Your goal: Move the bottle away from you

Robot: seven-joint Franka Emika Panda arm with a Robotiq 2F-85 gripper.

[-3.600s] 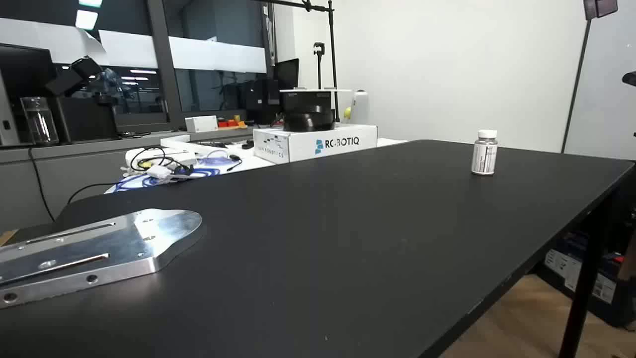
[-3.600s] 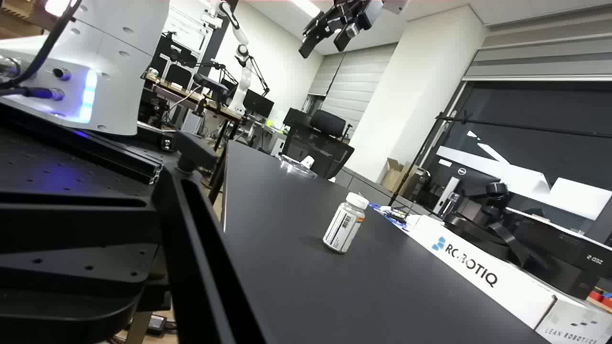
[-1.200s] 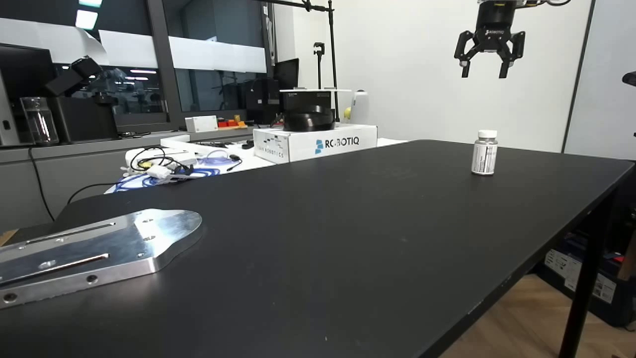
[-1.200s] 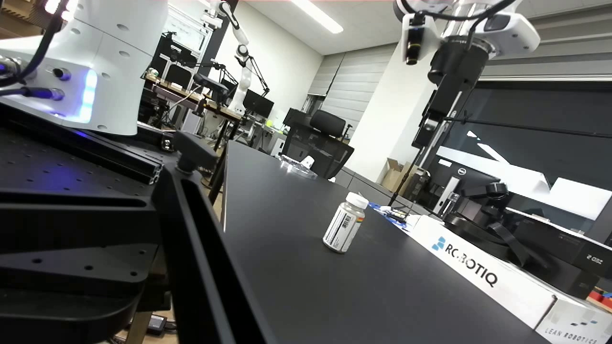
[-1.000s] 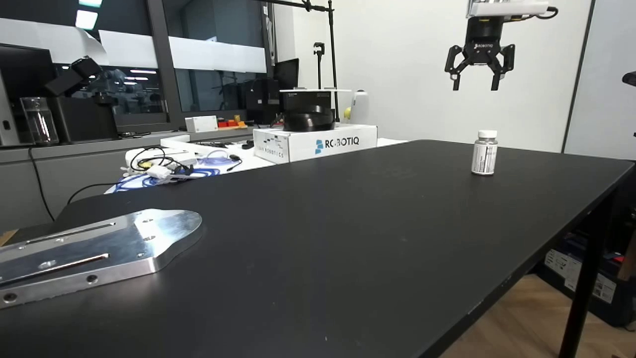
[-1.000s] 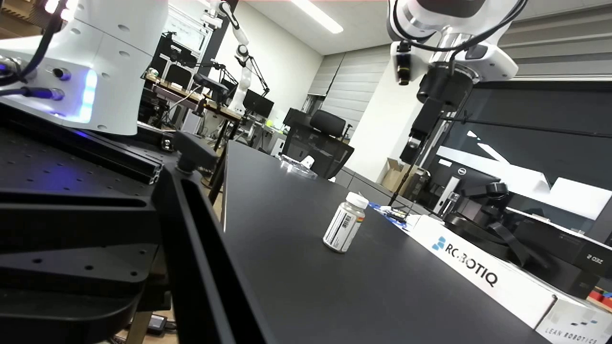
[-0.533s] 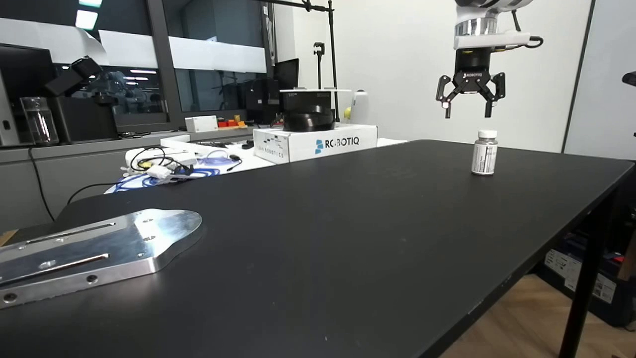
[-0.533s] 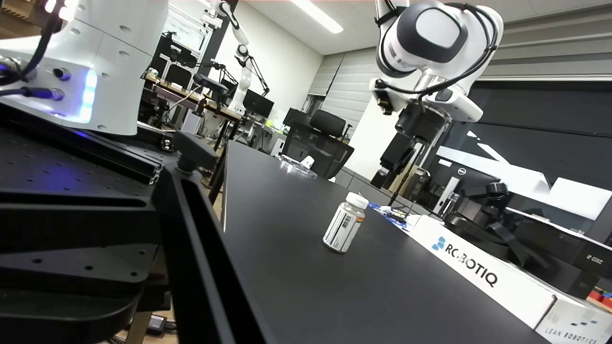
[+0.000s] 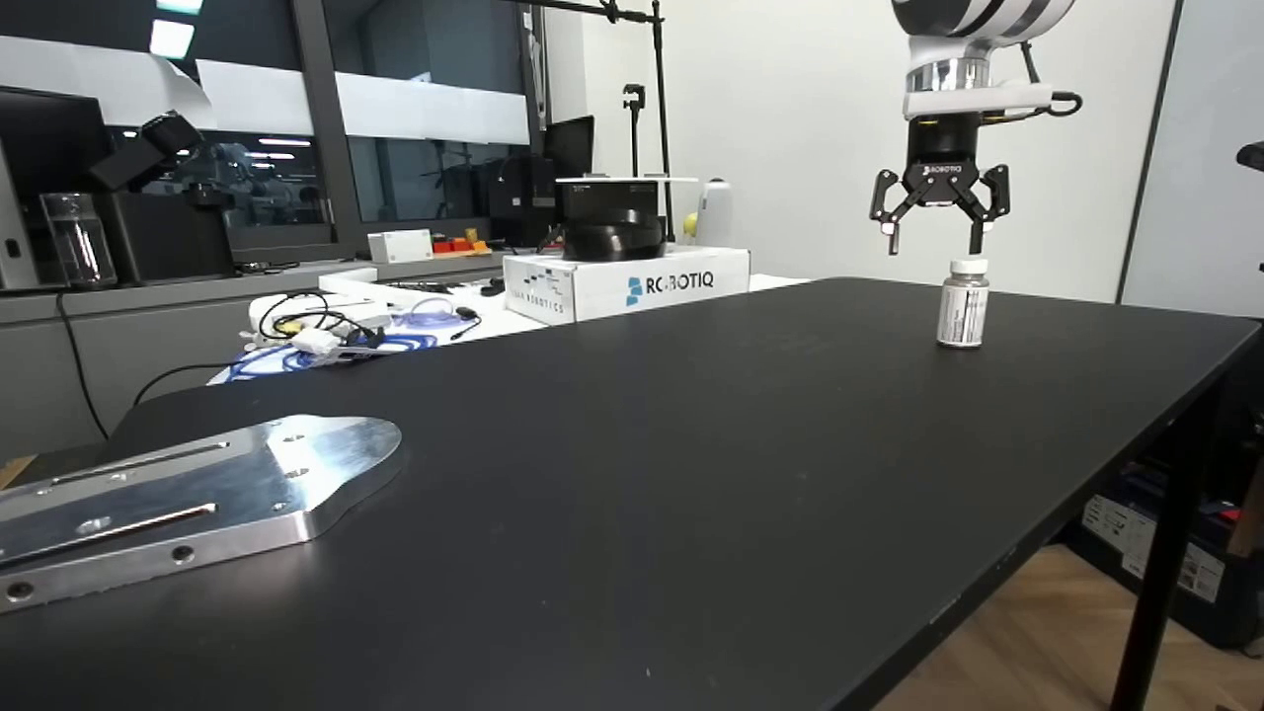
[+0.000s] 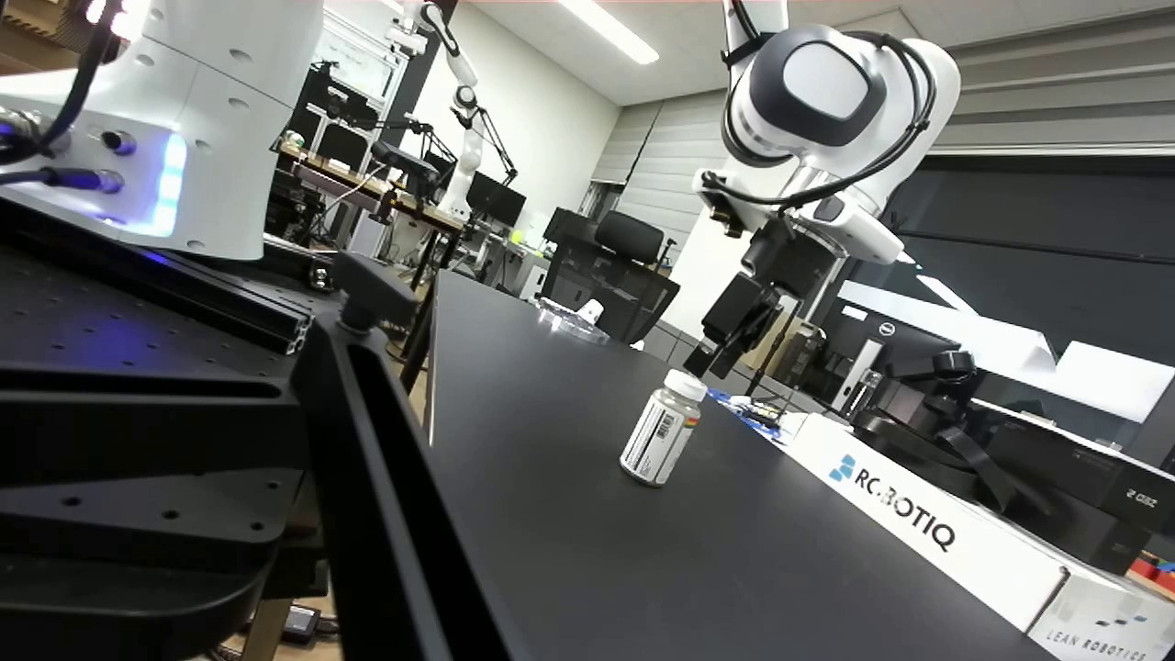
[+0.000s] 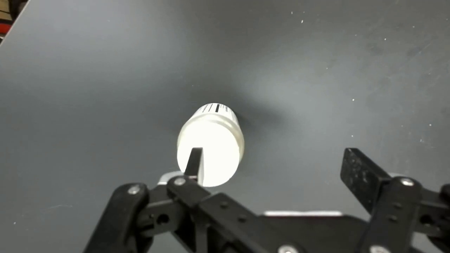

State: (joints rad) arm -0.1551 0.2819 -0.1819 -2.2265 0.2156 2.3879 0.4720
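The bottle (image 9: 962, 318) stands upright on the black table (image 9: 642, 494), just where it was half a second ago. At its eleven o'clock in an exterior view, the gripper (image 9: 935, 247) has come lower, fingers (image 9: 977, 238) spread wide. In the wrist view one fingertip (image 11: 194, 162), at the gap's nine o'clock, overlaps the white cap (image 11: 219, 151); whether they touch, I cannot tell.

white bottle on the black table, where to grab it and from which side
I'd come from above and close the gripper on the labelled body of the bottle, below the cap: it stands upright, and that part is round and straight-sided. In the wrist view one finger overlaps the cap, so probably shift sideways first.
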